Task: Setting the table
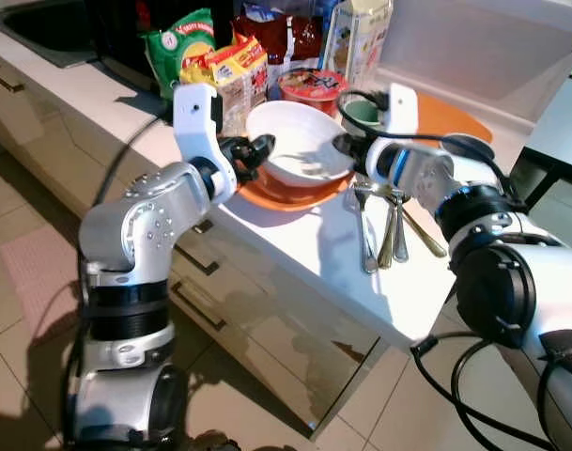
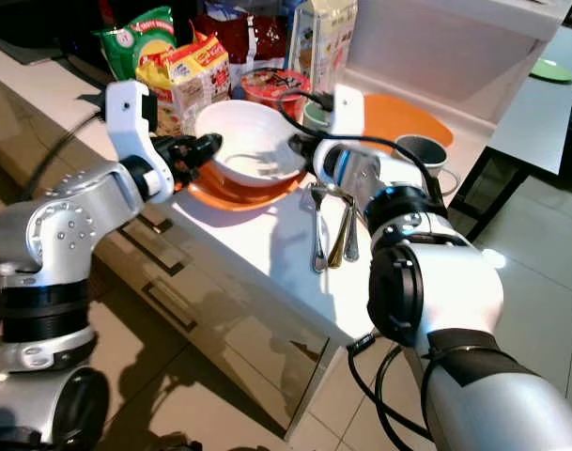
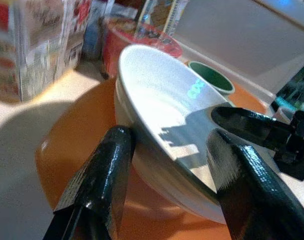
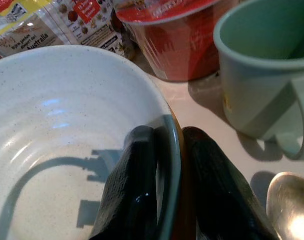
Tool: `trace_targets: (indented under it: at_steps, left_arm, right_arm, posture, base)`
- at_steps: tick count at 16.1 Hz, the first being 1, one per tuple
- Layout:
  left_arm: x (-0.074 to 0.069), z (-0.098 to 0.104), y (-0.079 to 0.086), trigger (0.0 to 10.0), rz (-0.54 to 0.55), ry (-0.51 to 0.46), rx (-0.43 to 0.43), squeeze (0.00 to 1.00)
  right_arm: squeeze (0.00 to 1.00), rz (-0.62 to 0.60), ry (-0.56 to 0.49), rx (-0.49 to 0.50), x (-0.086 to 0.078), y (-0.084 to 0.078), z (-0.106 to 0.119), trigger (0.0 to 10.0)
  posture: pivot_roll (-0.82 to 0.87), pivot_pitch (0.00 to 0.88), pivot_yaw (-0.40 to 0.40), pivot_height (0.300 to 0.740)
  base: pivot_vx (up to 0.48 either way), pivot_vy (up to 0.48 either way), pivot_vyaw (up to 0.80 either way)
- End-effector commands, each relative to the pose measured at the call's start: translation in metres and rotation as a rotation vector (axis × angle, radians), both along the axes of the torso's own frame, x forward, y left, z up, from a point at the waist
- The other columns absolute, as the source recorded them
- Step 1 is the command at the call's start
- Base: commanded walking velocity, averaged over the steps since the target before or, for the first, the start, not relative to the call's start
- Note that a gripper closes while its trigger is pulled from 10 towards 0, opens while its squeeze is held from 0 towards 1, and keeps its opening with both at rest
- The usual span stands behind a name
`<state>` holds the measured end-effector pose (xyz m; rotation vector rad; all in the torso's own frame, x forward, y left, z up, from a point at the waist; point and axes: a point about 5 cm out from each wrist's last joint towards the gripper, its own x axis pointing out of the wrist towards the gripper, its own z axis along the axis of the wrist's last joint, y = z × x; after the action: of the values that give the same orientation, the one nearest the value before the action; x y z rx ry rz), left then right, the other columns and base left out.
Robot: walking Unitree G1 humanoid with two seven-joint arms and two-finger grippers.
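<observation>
A round, glossy white ceramic bowl point(image 1: 300, 143) with faint ribbing sits tilted in a shallow orange bowl point(image 1: 284, 195) on the smooth white bench point(image 1: 295, 244). The left gripper point(image 1: 261, 148) straddles its near-left rim, one black finger inside and one outside. The right gripper point(image 4: 166, 185) is pinched narrow on the opposite rim. Just beside the bowls lie shiny metal spoons and forks point(image 1: 384, 225). Behind stand a pale green mug point(image 4: 264, 75), a red foil-lidded noodle cup point(image 1: 311, 86) and crinkly snack packets point(image 1: 210, 56).
</observation>
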<state>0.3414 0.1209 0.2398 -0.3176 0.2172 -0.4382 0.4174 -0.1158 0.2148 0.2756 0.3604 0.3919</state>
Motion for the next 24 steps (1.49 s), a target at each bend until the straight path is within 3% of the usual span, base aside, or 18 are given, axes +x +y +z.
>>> trace_targets:
  at_steps: [1, 2, 6, 9, 10, 12, 14, 15, 16, 22, 23, 24]
  left_arm:
    - [0.001, -0.005, -0.011, 10.0, -0.046, 0.073, -0.034, 0.0]
    - [0.001, -0.012, -0.017, 10.0, -0.072, 0.14, -0.075, 0.0]
    - [0.007, -0.017, -0.022, 10.0, -0.058, 0.231, -0.203, 0.0]
    - [0.011, -0.015, -0.023, 10.0, -0.049, 0.254, -0.211, 0.0]
    - [0.012, -0.016, -0.024, 6.0, -0.051, 0.259, -0.211, 0.0]
    - [0.013, -0.016, -0.026, 0.0, -0.049, 0.264, -0.222, 0.0]
    - [0.013, -0.015, -0.027, 0.0, -0.056, 0.27, -0.24, 0.0]
    - [0.013, -0.014, -0.027, 0.0, -0.053, 0.273, -0.25, 0.0]
    - [0.014, -0.014, -0.027, 0.0, -0.051, 0.274, -0.255, 0.0]
    - [0.015, -0.013, -0.025, 0.0, -0.027, 0.276, -0.281, 0.0]
    - [0.016, -0.013, -0.024, 0.0, -0.015, 0.274, -0.283, 0.0]
    - [0.018, -0.012, -0.021, 0.0, 0.003, 0.275, -0.288, 0.0]
  right_arm:
    - [0.0, 0.023, 0.022, -0.085, -0.002, 0.003, -0.007, 0.0]
    - [0.0, 0.033, 0.003, -0.105, -0.001, 0.006, -0.004, 0.0]
    - [0.0, 0.056, -0.024, -0.148, -0.001, 0.009, -0.001, 0.0]
    - [0.0, 0.074, -0.044, -0.175, 0.0, 0.011, 0.001, 0.0]
    - [0.0, 0.081, -0.051, -0.181, 0.0, 0.012, 0.002, 0.0]
    - [0.0, 0.086, -0.057, -0.184, 0.0, 0.013, 0.003, 0.0]
    - [0.0, 0.092, -0.061, -0.196, 0.0, 0.013, 0.003, 0.0]
    - [0.0, 0.091, -0.06, -0.205, 0.0, 0.013, 0.001, 6.8]
    - [0.0, 0.089, -0.056, -0.209, -0.001, 0.013, -0.001, 10.0]
    - [0.0, 0.075, -0.048, -0.228, -0.001, 0.011, -0.006, 10.0]
    - [0.7, 0.072, -0.046, -0.229, -0.001, 0.01, -0.006, 10.0]
    - [1.0, 0.067, -0.043, -0.229, -0.001, 0.01, -0.007, 10.0]
  posture:
    - [0.17, 0.012, -0.067, 0.74]
    - [0.17, 0.012, -0.067, 0.74]
    - [0.17, 0.005, -0.066, 0.74]
    - [0.17, 0.001, -0.065, 0.74]
    - [0.17, 0.0, -0.064, 0.74]
    - [0.17, 0.0, -0.063, 0.74]
    - [0.17, 0.0, -0.063, 0.74]
    - [0.17, 0.0, -0.063, 0.74]
    - [0.17, 0.0, -0.063, 0.74]
    - [0.17, 0.001, -0.063, 0.74]
    - [0.17, 0.001, -0.063, 0.74]
    - [0.17, 0.003, -0.063, 0.74]
  base:
    - [0.0, 0.0, 0.0]
    - [0.0, 0.0, 0.0]
    - [0.0, 0.0, 0.0]
    - [0.0, 0.0, 0.0]
    - [0.0, 0.0, 0.0]
    - [0.0, 0.0, 0.0]
    - [0.0, 0.0, 0.0]
    - [0.0, 0.0, 0.0]
    - [0.0, 0.0, 0.0]
    - [0.0, 0.0, 0.0]
    - [0.0, 0.0, 0.0]
    - [0.0, 0.0, 0.0]
